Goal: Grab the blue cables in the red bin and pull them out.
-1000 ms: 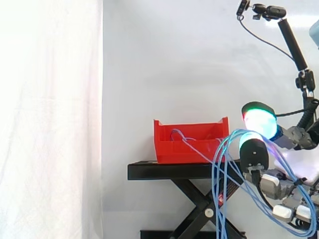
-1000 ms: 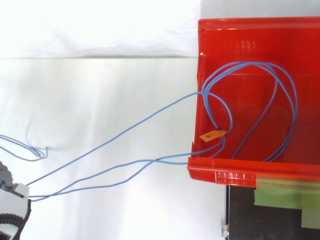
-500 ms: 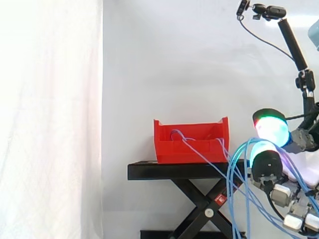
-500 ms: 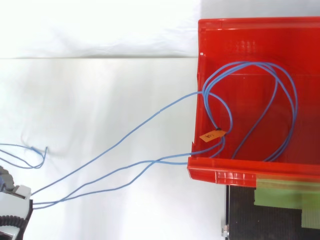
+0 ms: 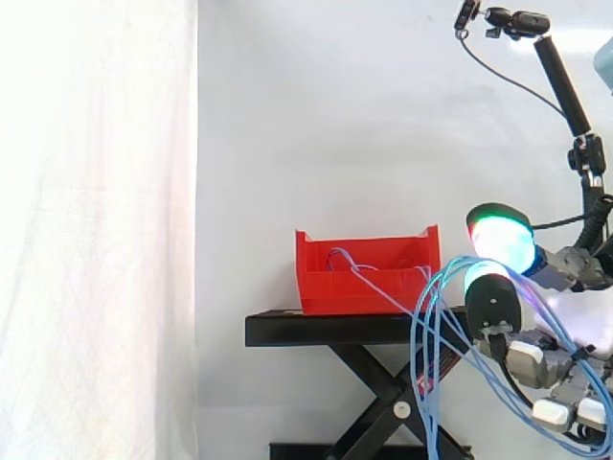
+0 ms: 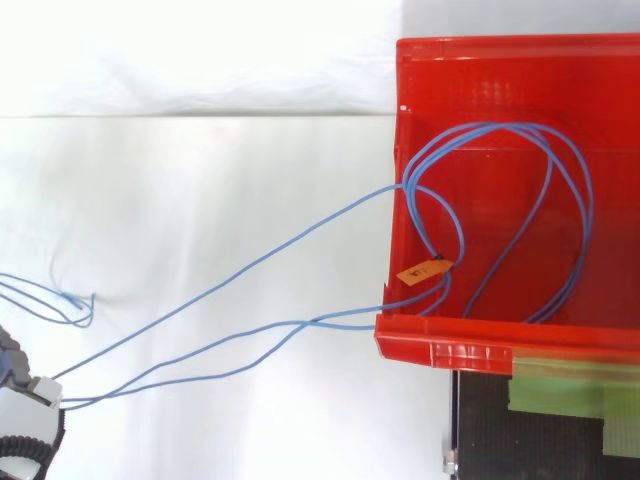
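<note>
The hand [image 5: 493, 305] is the nearest thing in the side view, low at the right edge. Its fingers are curled, and its two glowing fingertip pads [image 5: 501, 240], green and cyan, stand one above the other. The thin blue cables [image 5: 425, 402] pass in an arc between these pads and over the lower finger, so the hand is closed on them and holds them. From the arc several strands hang down in long loops in front of the legs of the stand.

In the top view a small part of the hand [image 6: 22, 405] is at the lower left corner. Three strands of the blue cables [image 6: 408, 188] go from there across the white floor, up to the right and over the left wall of the red plastic bin [image 6: 480, 345]. One loose bend of cable lies on the floor near the left edge.

Farther back, the red plastic bin [image 5: 335, 292] stands on the black scissor stand [image 5: 326, 329]. Inside it the rest of the cables lies in wide loops on the bottom, and a small orange tag [image 6: 420, 270] sits on them beside the left wall. A strip of green tape [image 6: 570, 385] is stuck on the stand, just beside the bin.

At the left of the side view hangs the white curtain [image 5: 96, 230].
</note>
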{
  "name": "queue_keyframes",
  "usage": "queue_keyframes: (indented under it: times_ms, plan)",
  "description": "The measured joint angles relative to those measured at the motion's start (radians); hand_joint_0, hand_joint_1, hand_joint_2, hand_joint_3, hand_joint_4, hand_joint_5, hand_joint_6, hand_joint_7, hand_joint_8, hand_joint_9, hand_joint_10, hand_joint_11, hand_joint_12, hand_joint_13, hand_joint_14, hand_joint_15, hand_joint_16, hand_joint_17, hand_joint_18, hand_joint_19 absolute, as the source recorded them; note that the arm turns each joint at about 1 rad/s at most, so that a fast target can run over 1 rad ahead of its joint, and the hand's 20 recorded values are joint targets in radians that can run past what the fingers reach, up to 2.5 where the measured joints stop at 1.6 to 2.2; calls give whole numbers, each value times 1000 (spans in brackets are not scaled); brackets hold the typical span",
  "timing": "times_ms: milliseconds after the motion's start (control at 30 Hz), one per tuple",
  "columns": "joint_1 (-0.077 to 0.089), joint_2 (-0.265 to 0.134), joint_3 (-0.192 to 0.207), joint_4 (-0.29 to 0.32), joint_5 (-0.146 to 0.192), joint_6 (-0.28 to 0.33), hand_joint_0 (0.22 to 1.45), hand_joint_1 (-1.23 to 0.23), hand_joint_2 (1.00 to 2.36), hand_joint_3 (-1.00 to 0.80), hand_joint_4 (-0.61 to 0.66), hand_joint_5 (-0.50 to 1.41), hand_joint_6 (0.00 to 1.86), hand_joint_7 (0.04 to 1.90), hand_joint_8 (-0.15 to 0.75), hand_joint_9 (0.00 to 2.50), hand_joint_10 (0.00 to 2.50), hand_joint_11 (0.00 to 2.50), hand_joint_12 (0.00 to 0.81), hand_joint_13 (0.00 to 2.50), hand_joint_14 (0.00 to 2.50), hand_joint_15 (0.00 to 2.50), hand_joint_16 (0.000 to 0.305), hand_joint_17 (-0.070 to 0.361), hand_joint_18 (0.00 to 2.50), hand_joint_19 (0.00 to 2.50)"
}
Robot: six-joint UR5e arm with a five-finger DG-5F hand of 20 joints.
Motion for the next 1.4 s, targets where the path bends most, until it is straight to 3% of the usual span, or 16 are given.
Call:
queue_keyframes:
  times_ms: [200, 567, 867, 1067, 1267, 1400]
  plan:
    - [-6, -1, 0, 45, 0, -97, 902, -944, 1000, -1000, 15, 784, 826, 639, 233, 917, 20, 659, 306, 678, 15, 388, 43, 97, 629, 492]
    - [-30, -1, 0, 320, 3, -389, 903, -943, 1000, -1000, 15, 782, 831, 635, 234, 917, 20, 649, 305, 678, 15, 389, 43, 97, 632, 492]
    - [-36, -1, 6, 483, -1, -629, 903, -945, 1000, -1000, 11, 779, 836, 630, 231, 923, 22, 658, 299, 691, 15, 386, 43, 98, 634, 491]
    - [-41, -1, 8, 508, 0, -782, 904, -945, 1000, -1000, 14, 776, 836, 637, 232, 929, 20, 663, 292, 715, 16, 398, 42, 96, 651, 507]
    - [-45, -1, 8, 469, 1, -952, 905, -943, 1000, -1000, 13, 775, 837, 631, 241, 977, 24, 721, 294, 785, 18, 460, 43, 96, 691, 563]
    - [-47, -1, 8, 442, 1, -1002, 905, -943, 1000, -1000, 13, 775, 836, 633, 240, 975, 23, 723, 291, 799, 19, 493, 43, 96, 737, 639]
